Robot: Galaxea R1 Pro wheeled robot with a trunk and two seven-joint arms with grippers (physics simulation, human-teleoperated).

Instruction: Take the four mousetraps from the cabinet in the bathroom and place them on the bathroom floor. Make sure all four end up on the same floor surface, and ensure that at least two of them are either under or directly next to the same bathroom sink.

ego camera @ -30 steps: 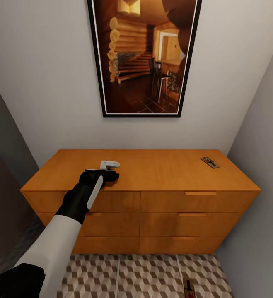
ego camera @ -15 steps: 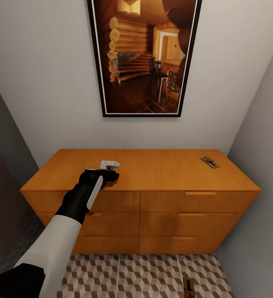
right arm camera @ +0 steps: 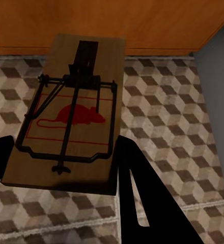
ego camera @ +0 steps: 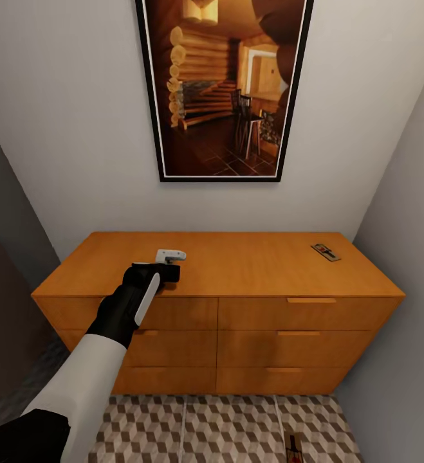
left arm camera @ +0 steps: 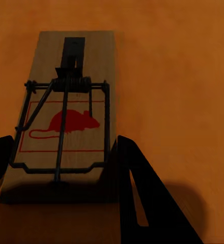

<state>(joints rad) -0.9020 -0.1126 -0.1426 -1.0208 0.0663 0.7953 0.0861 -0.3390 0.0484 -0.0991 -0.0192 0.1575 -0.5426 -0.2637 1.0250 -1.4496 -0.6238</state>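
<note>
left gripper (ego camera: 166, 270) is hovering low over the near left part of the cabinet (ego camera: 250, 267) top. in the left wrist view its dark fingers (left arm camera: 142, 193) are flanking a mousetrap (left arm camera: 66, 117) lying flat on the orange wood, jaws closed in on its edges. right gripper (right arm camera: 61, 188) is clamping a second mousetrap (right arm camera: 74, 112) above the patterned bathroom floor (right arm camera: 163, 132), close to the cabinet front. a third mousetrap (ego camera: 325, 252) is lying at the far right of the top. a framed picture (ego camera: 223, 90) is hanging on the wall.
</note>
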